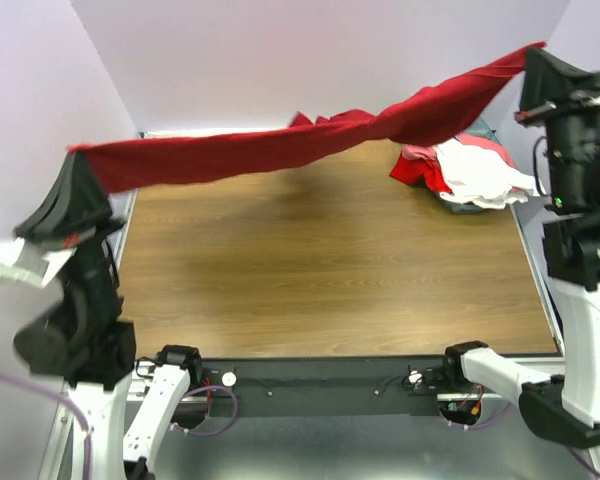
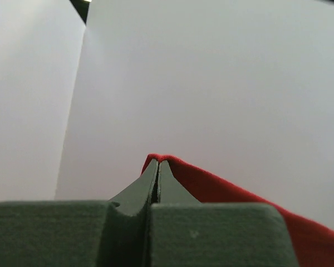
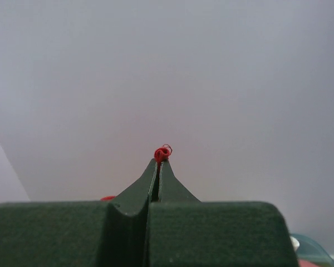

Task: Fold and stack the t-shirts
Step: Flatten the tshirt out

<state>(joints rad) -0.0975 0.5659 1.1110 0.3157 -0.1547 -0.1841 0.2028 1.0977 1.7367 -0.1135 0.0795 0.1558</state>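
Above the bench (image 1: 320, 280), the crimson t-shirt (image 1: 280, 148) hangs stretched from upper left to upper right!
Spreading step, I'd say: left pincer (image 2: 158, 162) and right pincer (image 3: 160, 160) each clench an end; next, lower it flat.

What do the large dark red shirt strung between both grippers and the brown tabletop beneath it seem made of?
Large dark red shirt: soft, matte cloth, likely knit; it sags and twists. Brown tabletop: wood or wood-look laminate, smooth, slight sheen; streaked grain lines show, which one is unclear.
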